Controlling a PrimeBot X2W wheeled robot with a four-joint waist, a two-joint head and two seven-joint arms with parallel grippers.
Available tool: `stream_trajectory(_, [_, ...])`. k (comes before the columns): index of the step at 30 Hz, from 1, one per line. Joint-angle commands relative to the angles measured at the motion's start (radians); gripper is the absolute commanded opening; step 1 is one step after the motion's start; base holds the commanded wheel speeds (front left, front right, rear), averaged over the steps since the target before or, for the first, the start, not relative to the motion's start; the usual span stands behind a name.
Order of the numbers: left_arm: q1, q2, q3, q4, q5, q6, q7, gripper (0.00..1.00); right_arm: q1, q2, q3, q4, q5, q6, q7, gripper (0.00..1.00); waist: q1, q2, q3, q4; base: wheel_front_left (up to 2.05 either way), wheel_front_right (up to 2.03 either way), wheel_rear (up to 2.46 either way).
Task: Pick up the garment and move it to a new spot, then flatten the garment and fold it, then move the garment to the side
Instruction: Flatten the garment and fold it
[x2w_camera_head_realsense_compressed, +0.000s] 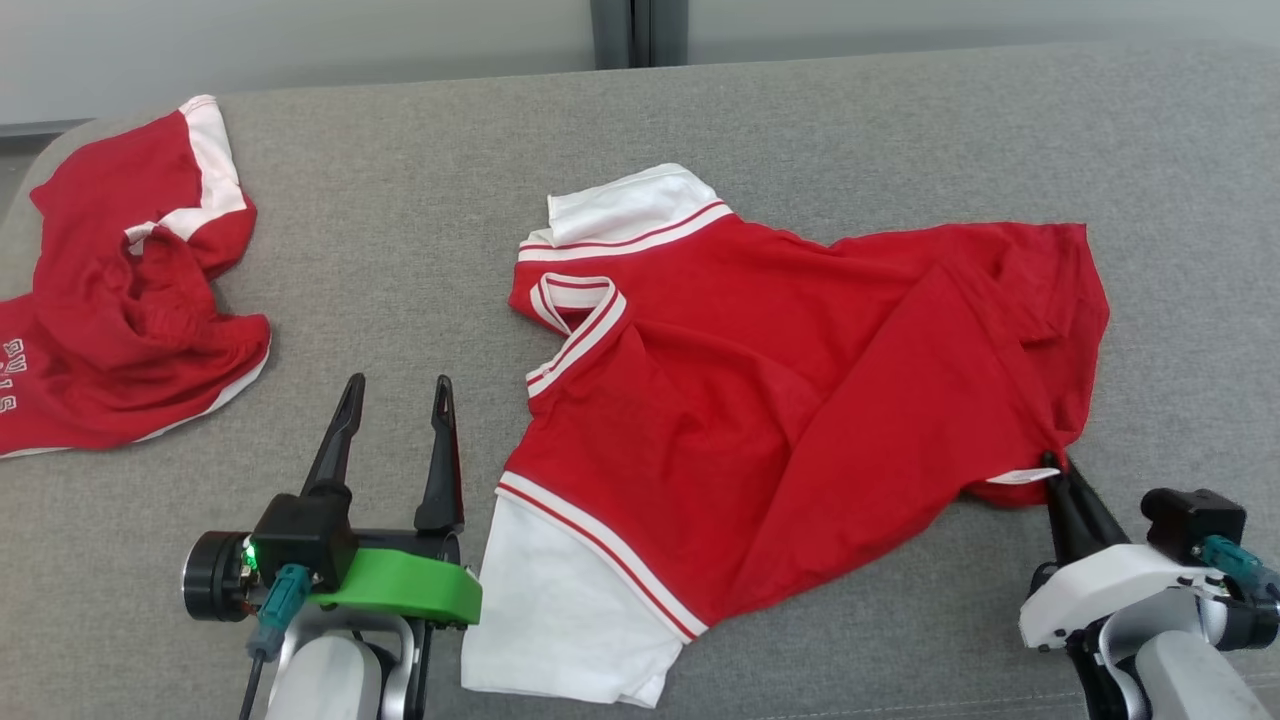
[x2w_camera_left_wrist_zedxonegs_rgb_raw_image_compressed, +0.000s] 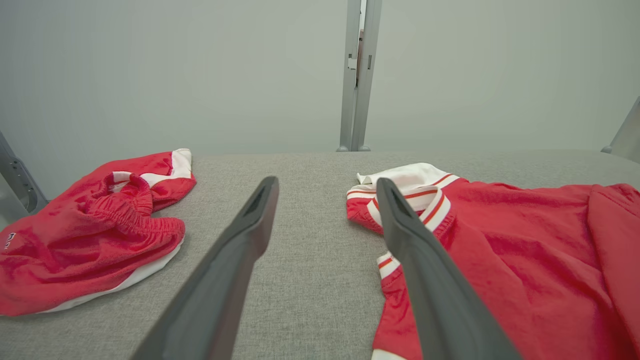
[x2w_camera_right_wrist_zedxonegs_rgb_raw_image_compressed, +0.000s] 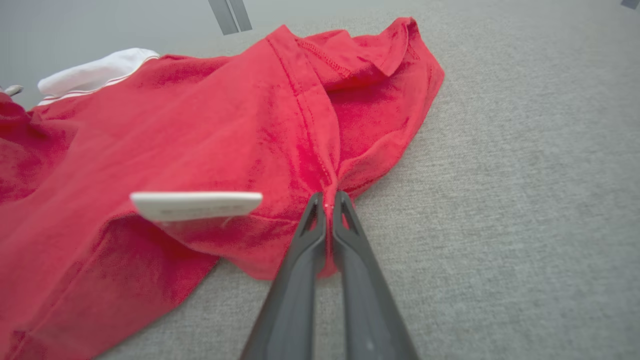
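Head camera first: the red shirt (x2w_camera_head_realsense_compressed: 780, 400) is spread across the middle of the grey tabletop (x2w_camera_head_realsense_compressed: 400, 200), white sleeves and striped collar (x2w_camera_head_realsense_compressed: 575, 320) toward the tabletop's left half, crumpled red hem toward its right half. Over at the tabletop's near right edge, the right gripper (x2w_camera_head_realsense_compressed: 1058, 465) has its two dark fingers pinched together on the shirt's lower corner, right beside a small white label (x2w_camera_head_realsense_compressed: 1020, 476). At the near left edge of the tabletop, the left gripper (x2w_camera_head_realsense_compressed: 398, 382) sits with fingers spread wide and nothing between them, just off the shirt's white sleeve. A pair of red shorts (x2w_camera_head_realsense_compressed: 120, 330) lies bunched at the tabletop's far left side, well apart from the shirt.

Left wrist camera now: the left gripper (x2w_camera_left_wrist_zedxonegs_rgb_raw_image_compressed: 327, 184) shows bare grey tabletop in the gap between its parted fingers. One finger crosses in front of the striped collar; the shorts lie off to the other side.

Right wrist camera: here's the grip up close. The right gripper (x2w_camera_right_wrist_zedxonegs_rgb_raw_image_compressed: 330, 197) is closed tight, and red fabric is squeezed between the tips, gathered into a ridge running away from them. The white label juts out just beside the fingers, and the shirt's corner rests on the tabletop.
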Motion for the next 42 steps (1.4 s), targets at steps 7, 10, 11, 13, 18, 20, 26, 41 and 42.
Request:
stream_trajectory(7, [0.006, 0.002, -0.001, 0.000, -0.003, 0.002, -0.001, 1.00, 0.017, -0.029, -0.066, -0.056, -0.023, -0.002, -0.003, 0.00, 0.0000, 0.0000, -0.017, -0.028, 0.00, 0.00, 0.00])
stream_trajectory(10, [0.005, 0.002, -0.006, 0.002, -0.008, 0.002, -0.001, 1.00, 0.030, -0.032, -0.072, -0.065, -0.018, -0.002, -0.003, 0.00, 0.0000, 0.0000, -0.020, -0.027, 0.00, 0.00, 0.00])
stream_trajectory(11, [0.005, 0.002, -0.008, 0.002, -0.009, 0.002, -0.001, 1.00, 0.038, -0.030, -0.070, -0.071, -0.018, -0.002, -0.003, 0.00, 0.0000, 0.0000, -0.021, -0.025, 0.00, 0.00, 0.00])
stream_trajectory(13, [0.009, 0.002, -0.012, 0.001, -0.011, 0.003, -0.001, 1.00, 0.059, -0.031, -0.065, -0.071, -0.015, -0.002, -0.003, 0.00, 0.0000, 0.0000, -0.022, -0.021, 0.00, 0.00, 0.00])
stream_trajectory(18, [0.020, 0.002, -0.017, -0.002, -0.017, 0.007, -0.001, 1.00, 0.098, -0.035, -0.086, -0.101, -0.015, -0.002, -0.003, 1.00, 0.0000, 0.0000, -0.021, -0.011, 0.00, 0.00, 0.00])
stream_trajectory(20, [0.022, 0.002, -0.017, -0.003, -0.018, 0.008, -0.001, 1.00, 0.103, -0.039, -0.098, -0.121, -0.021, -0.002, -0.003, 1.00, 0.0000, 0.0000, -0.021, -0.011, 0.00, 0.00, 0.00])
stream_trajectory(26, [0.017, 0.002, -0.022, -0.002, -0.021, 0.011, -0.001, 1.00, 0.059, -0.058, -0.087, -0.160, -0.039, -0.002, -0.003, 1.00, 0.0000, 0.0000, -0.021, -0.013, 0.00, 0.00, 0.00])
stream_trajectory(41, [0.014, 0.003, -0.047, -0.006, -0.035, 0.019, -0.001, 1.00, 0.093, -0.082, -0.075, -0.077, -0.014, -0.002, -0.003, 1.00, 0.0000, 0.0000, -0.010, 0.027, 0.00, 0.00, 0.00])
stream_trajectory(42, [0.016, 0.003, -0.045, -0.006, -0.034, 0.021, -0.001, 1.00, 0.102, -0.077, -0.074, -0.082, -0.017, -0.002, -0.003, 1.00, 0.0000, 0.0000, -0.010, 0.023, 0.00, 0.00, 0.00])
